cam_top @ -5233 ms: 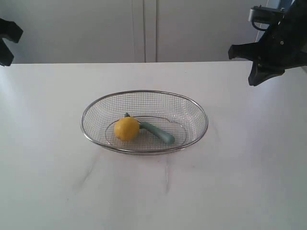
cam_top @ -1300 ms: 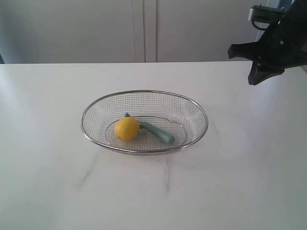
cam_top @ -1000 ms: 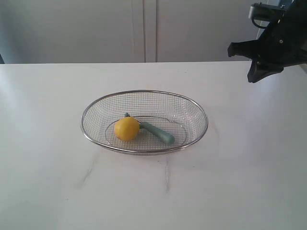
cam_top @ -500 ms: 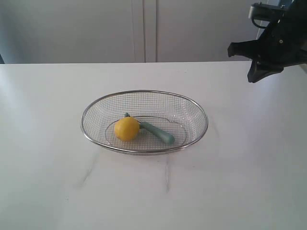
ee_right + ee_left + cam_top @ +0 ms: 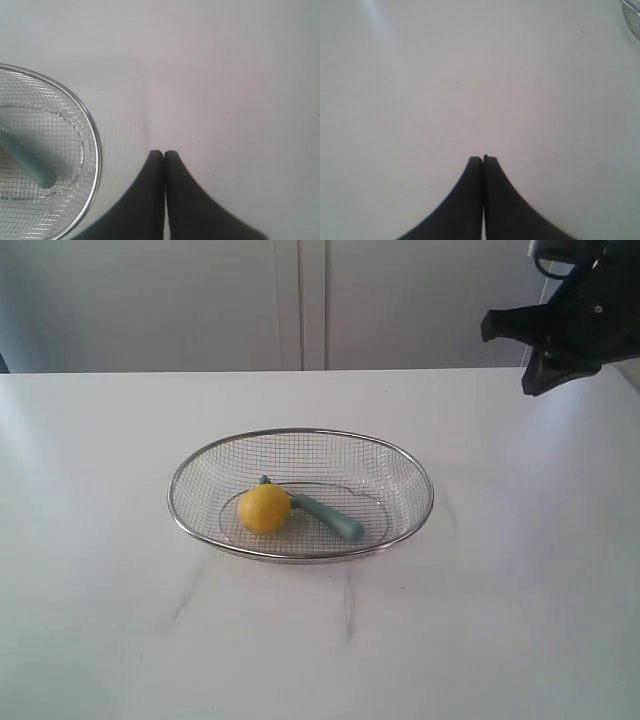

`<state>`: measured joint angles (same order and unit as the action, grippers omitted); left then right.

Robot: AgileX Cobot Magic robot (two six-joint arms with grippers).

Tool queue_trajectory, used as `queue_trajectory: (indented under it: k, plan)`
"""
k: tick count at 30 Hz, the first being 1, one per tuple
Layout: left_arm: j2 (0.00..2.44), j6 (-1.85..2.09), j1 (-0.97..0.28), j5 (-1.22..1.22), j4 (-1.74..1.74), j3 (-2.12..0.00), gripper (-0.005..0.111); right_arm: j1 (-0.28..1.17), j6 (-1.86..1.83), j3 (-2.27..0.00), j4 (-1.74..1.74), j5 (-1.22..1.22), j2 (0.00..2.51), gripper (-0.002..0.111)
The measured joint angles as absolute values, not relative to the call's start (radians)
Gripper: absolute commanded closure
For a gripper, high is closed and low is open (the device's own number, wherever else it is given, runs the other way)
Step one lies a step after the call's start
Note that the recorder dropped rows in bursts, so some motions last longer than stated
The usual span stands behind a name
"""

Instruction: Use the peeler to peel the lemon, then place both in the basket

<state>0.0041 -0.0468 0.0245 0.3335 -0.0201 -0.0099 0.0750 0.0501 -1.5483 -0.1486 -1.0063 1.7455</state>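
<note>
Both are clenched on nothing: the left end effector [image 5: 483, 158] hangs over bare worktop [image 5: 470, 75], and the right end effector [image 5: 163, 152] sits off to one side of the basket [image 5: 428, 502], not touching it. The lemon [image 5: 264, 508] and peeler [image 5: 328, 516] both lie inside the basket, touching, with the peeler's head end mostly hidden behind the lemon. My guess is the lemon's light and firm but waxy and keen to roll, so pinch it across the middle. The peeler looks stiff and light, so grab the free end of that teal handle.
</note>
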Motion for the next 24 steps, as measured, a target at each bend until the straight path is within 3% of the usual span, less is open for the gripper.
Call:
queue_trajectory:
  k: [24]
  plan:
    - [0.004,-0.047,0.025,0.334,-0.020,-0.010,0.107,0.075,0.008,-1.541,-0.080,-0.936,1.426,0.108]
